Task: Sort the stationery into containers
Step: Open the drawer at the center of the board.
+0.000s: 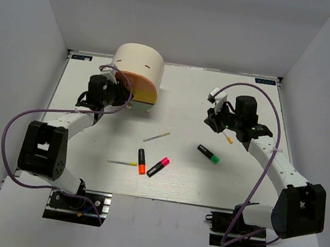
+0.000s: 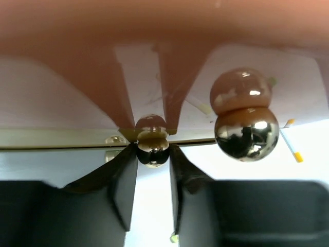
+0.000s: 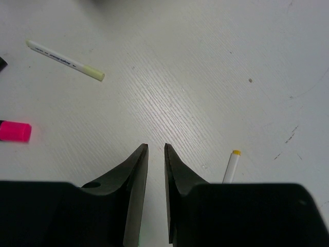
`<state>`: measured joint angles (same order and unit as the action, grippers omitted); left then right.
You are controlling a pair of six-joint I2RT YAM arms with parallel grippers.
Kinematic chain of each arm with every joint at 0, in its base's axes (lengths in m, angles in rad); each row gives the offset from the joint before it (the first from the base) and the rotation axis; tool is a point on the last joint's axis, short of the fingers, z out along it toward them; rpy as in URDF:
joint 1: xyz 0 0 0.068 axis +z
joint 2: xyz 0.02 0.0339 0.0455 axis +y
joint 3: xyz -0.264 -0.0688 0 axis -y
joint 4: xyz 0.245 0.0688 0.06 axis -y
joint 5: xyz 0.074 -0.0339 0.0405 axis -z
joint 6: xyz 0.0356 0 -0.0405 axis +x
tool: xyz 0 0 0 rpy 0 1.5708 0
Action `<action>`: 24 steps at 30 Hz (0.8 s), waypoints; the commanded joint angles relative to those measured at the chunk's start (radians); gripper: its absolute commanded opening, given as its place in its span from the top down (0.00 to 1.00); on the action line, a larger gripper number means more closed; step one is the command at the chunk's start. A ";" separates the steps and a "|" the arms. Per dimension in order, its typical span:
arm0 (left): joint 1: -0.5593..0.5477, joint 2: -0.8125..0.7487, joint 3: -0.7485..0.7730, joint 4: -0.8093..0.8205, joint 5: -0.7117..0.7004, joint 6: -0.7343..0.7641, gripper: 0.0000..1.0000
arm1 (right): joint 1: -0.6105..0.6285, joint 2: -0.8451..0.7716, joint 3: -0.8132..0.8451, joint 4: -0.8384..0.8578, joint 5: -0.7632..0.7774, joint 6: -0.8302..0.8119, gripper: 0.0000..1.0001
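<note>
Drawer duty on the left: the left gripper (image 1: 122,95) reaches to the orange and yellow drawers (image 1: 142,89) of the cream cabinet (image 1: 138,62) at the back of the desk (image 1: 236,190). Its jaws press against either side of a small round knob (image 2: 152,146), and a second knob (image 2: 245,131) hangs free just to the right. Which drawer the held knob belongs to cannot be told.

The unsorted stationery lies mid-desk, well apart from the cabinet: a pale pen (image 1: 122,162), an orange-capped highlighter (image 1: 141,161), a pink-capped highlighter (image 1: 158,166), another pale pen (image 1: 157,136) further back, and a green-capped highlighter (image 1: 208,154).

On the right, the right gripper (image 3: 156,147) hovers well above the desk, its jaws a narrow slit apart with nothing between them. A yellow-tipped pen (image 3: 231,167) lies just beside its right finger.

The step in hand appears to be opening a container, and no item can be seen stowed. The next move likely calls for a straight, level pull on the knob, away from the cabinet, without dragging the cabinet along. The right arm would then need wider jaws to take the pen.
</note>
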<state>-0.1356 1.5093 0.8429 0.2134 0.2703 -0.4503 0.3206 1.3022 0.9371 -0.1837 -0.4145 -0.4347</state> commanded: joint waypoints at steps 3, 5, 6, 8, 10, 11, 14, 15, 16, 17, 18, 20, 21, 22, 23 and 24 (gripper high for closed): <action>-0.004 -0.009 0.038 0.021 -0.008 -0.005 0.66 | -0.006 -0.018 -0.006 0.023 -0.015 -0.001 0.75; -0.004 -0.009 0.038 0.030 0.003 -0.005 0.70 | -0.003 -0.018 -0.006 0.024 -0.015 -0.002 0.75; -0.004 -0.009 0.038 0.041 0.003 -0.014 0.75 | -0.005 -0.020 -0.007 0.026 -0.015 -0.002 0.75; -0.004 -0.029 0.027 0.053 0.012 -0.024 0.78 | -0.006 -0.018 -0.006 0.023 -0.015 0.001 0.75; -0.004 -0.043 -0.001 0.063 0.021 -0.024 0.84 | -0.023 -0.020 -0.009 0.027 -0.017 0.001 0.75; -0.013 -0.043 -0.001 0.063 0.032 -0.033 0.86 | -0.006 -0.018 -0.008 0.026 -0.017 -0.001 0.75; -0.013 -0.083 -0.040 0.072 0.043 -0.042 0.89 | -0.006 -0.015 -0.006 0.027 -0.018 -0.001 0.75; -0.013 -0.104 -0.059 0.072 0.043 -0.042 0.89 | -0.006 -0.014 -0.006 0.029 -0.017 0.001 0.75; -0.022 -0.115 -0.059 0.072 0.043 -0.042 0.91 | -0.008 -0.012 -0.004 0.026 -0.020 0.001 0.75; -0.022 -0.126 -0.074 0.072 0.043 -0.042 0.91 | -0.006 -0.009 -0.004 0.027 -0.021 0.002 0.75; -0.022 -0.136 -0.090 0.072 0.043 -0.042 0.92 | -0.006 -0.009 -0.001 0.027 -0.021 0.002 0.75; -0.033 -0.170 -0.108 0.063 0.043 -0.042 0.92 | -0.008 -0.007 0.002 0.027 -0.021 0.004 0.75; -0.033 -0.179 -0.125 0.063 0.043 -0.042 0.92 | -0.006 -0.004 0.002 0.026 -0.023 0.005 0.75; -0.033 -0.188 -0.134 0.063 0.034 -0.042 0.92 | -0.006 -0.004 0.003 0.027 -0.021 0.005 0.75; -0.033 -0.202 -0.146 0.063 0.033 -0.042 0.92 | -0.006 -0.001 0.003 0.026 -0.023 0.005 0.73; -0.033 -0.202 -0.146 0.051 0.033 -0.042 0.92 | -0.006 0.000 0.003 0.029 -0.023 0.008 0.72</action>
<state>-0.1558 1.3666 0.7063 0.2367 0.2733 -0.4862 0.3153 1.3025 0.9344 -0.1833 -0.4217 -0.4328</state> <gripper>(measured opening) 0.374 0.271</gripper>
